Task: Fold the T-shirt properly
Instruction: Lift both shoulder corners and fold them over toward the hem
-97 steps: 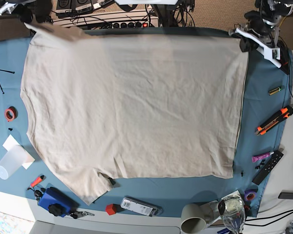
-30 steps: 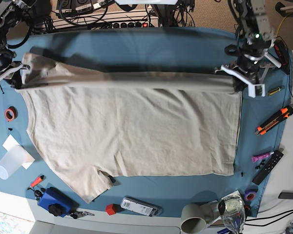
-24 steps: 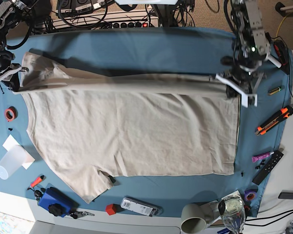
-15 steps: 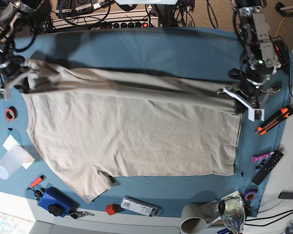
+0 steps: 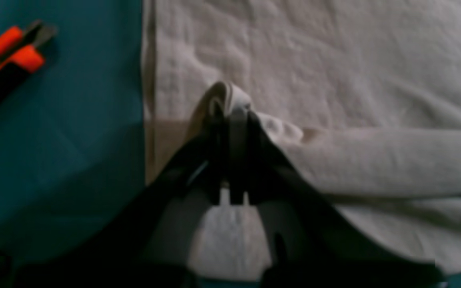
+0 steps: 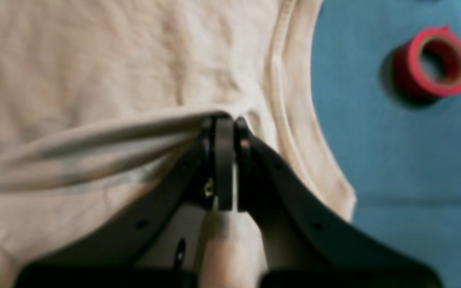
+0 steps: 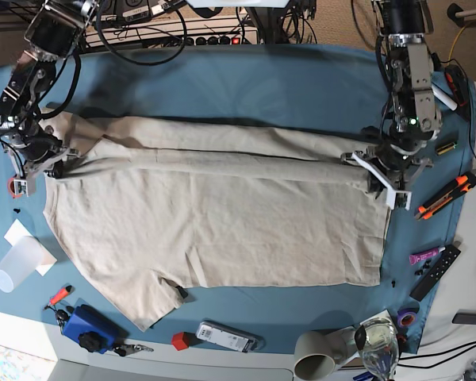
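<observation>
**Far edge carried over the shirt**

Since a moment ago, both my grippers have dragged the T-shirt (image 7: 214, 222)'s far edge nearer. Left gripper (image 7: 378, 176) and right gripper (image 7: 47, 163) pinch the fold; its long axis runs between them, unfolded cloth lying nearer.

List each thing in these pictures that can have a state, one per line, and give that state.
T-shirt: partly folded, far edge lifted over the body.
Left hand: shut on the T-shirt.
Right hand: shut on the T-shirt.
Plastic cup: lying on its side.
Red tape roll: lying flat.
</observation>
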Available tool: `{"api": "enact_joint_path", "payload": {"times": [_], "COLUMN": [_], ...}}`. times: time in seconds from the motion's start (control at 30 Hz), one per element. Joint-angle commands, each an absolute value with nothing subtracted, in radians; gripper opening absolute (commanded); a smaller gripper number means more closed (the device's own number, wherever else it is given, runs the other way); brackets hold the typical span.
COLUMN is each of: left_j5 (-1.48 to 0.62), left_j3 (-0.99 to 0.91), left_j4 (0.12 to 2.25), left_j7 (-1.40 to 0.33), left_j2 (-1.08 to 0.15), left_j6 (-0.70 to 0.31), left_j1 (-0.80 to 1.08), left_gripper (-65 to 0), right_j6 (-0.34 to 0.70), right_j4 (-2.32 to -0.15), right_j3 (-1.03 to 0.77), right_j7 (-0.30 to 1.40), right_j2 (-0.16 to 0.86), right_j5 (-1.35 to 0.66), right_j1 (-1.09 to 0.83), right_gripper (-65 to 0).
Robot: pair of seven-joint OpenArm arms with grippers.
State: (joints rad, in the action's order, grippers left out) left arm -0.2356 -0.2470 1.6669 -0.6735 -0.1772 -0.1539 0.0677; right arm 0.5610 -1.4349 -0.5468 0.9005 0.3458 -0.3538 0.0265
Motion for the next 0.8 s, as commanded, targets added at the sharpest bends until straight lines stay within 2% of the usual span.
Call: {"api": "enact_joint_path", "payload": {"times": [0.0, 0.27, 0.4, 0.53, 0.77], "left_j5": [-0.235, -0.176, -0.167, -0.167, -0.167], "left_j3": [-0.249, -0.249, -0.249, -0.249, -0.249], "left_j4": [1.677, 1.634, 1.633, 1.625, 1.454], "left_j7": [-0.641, -0.627, -0.627, -0.616, -0.574], "left_j2": [-0.186, -0.186, -0.186, -0.186, -0.186], "left_j6": [-0.154, -0.149, -0.086, -0.101, -0.105], "left_j1": [0.039, -0.023, -0.034, -0.034, -0.096], "left_gripper": [-65.0, -65.0, -65.0, -65.0, -65.0], "right_j6": [0.560, 0.561, 0.561, 0.560, 0.560], "right_j4": [-1.437, -1.407, -1.407, -1.405, -1.344], "right_j3": [-0.551, -0.551, -0.551, -0.551, -0.551], "right_j7": [0.851, 0.831, 0.805, 0.778, 0.728], "right_j2": [0.369, 0.369, 0.369, 0.368, 0.369], "right_j5": [-0.369, -0.365, -0.358, -0.316, -0.313], "right_j1": [0.057, 0.118, 0.134, 0.144, 0.160], "right_gripper": [-65.0, -65.0, -65.0, -65.0, -65.0]}}
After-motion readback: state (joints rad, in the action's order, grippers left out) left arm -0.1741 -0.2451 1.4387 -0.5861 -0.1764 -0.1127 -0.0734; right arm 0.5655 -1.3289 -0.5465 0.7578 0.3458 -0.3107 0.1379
